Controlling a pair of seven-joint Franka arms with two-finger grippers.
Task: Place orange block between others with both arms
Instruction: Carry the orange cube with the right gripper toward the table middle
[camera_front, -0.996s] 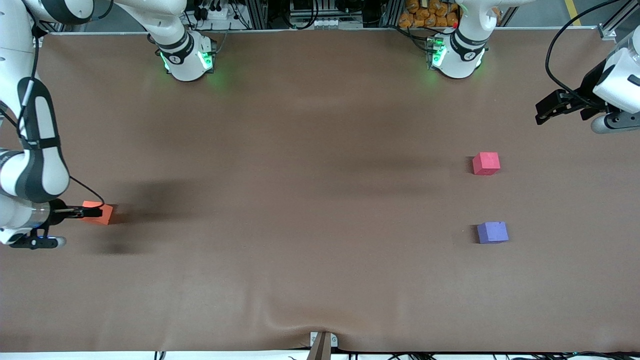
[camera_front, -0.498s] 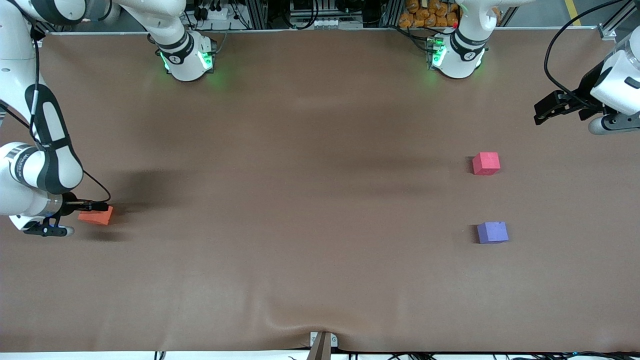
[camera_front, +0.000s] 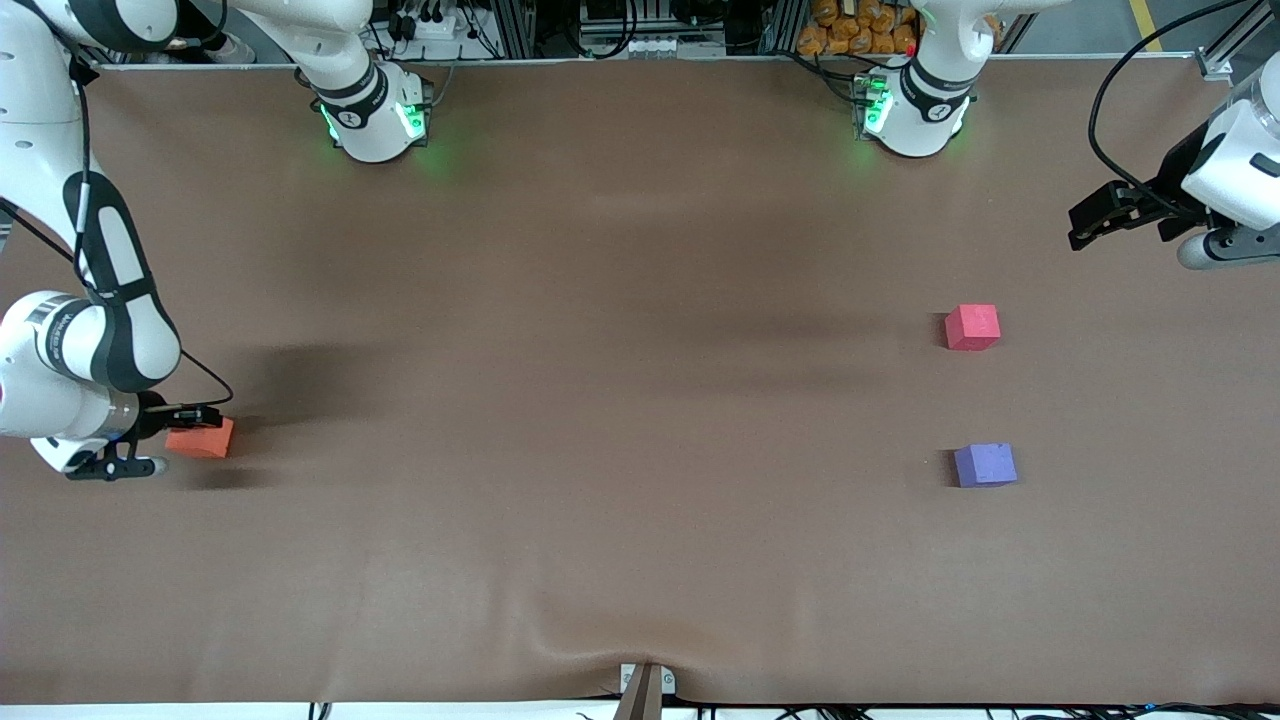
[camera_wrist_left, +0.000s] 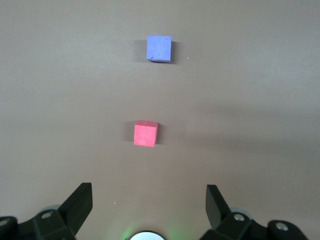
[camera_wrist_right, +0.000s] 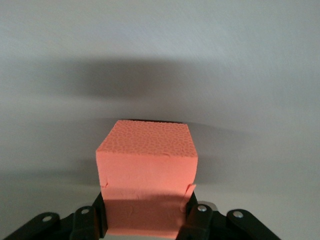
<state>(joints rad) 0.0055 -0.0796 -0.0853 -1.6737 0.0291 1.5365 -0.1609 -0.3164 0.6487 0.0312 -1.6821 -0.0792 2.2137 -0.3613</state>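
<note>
Sitting at the right arm's end of the bench, the orange block (camera_front: 203, 438) rests on the brown surface close to that short edge, roughly midway between the base-side edge and the camera-side edge; the right gripper (camera_front: 196, 414) is down at it, and in the right wrist view the orange block (camera_wrist_right: 146, 175) fills the space between the two black fingers (camera_wrist_right: 191, 212), which press into its lower sides and dent the foam, so the gripper is pinching the block; the block's pitted top face points up and its lower part sits in shadow between the fingers; a dark shadow lies on the bench beside it toward the middle.

Toward the left arm's end of the bench lie the others, well apart from the orange block; the red-pink cube (camera_front: 972, 327) lies farther from the front camera, the purple cube (camera_front: 985, 465) nearer to it, with a bare gap of bench between them; neither touches anything but the surface.

Near the corner at the left arm's end and the base-side edge, the left gripper (camera_front: 1095, 218) hangs above the bench; in the left wrist view its fingers (camera_wrist_left: 79, 206) stand spread wide with nothing between them, and the red-pink cube (camera_wrist_left: 145, 133) and purple cube (camera_wrist_left: 159, 48) show below; this arm waits.
</note>
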